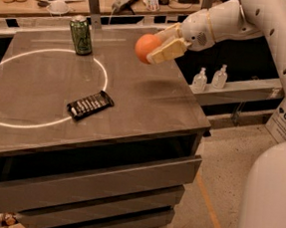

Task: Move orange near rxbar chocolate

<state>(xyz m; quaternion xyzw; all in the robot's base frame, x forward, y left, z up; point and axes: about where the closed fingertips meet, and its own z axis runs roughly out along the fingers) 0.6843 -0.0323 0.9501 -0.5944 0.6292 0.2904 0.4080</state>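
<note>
Hand (156,48) is up in the air over the far right part of the tabletop (153,112), at the end of the white arm (226,21) coming in from the upper right. Its two beige fingers (170,47) are clamped on the orange (146,47), one above and one below, w/ the fruit sticking out on the side away from the arm. Orange is clear of the tabletop, not touching it; a soft shadow (153,87) lies under the hand.

Snack bar (90,104), black wrapper w/ white lettering, lies flat well apart from the hand, lower left of it in the view, nearer the camera. It sits across the edge of a thin light ring (104,75) on the tabletop. Green can (81,35) stands upright left of the hand, abt level w/ it, near the far edge. Two small clear bottles (209,78) stand on a ledge lower right of the hand, off the tabletop. Drawers (102,182) sit below the tabletop front.
</note>
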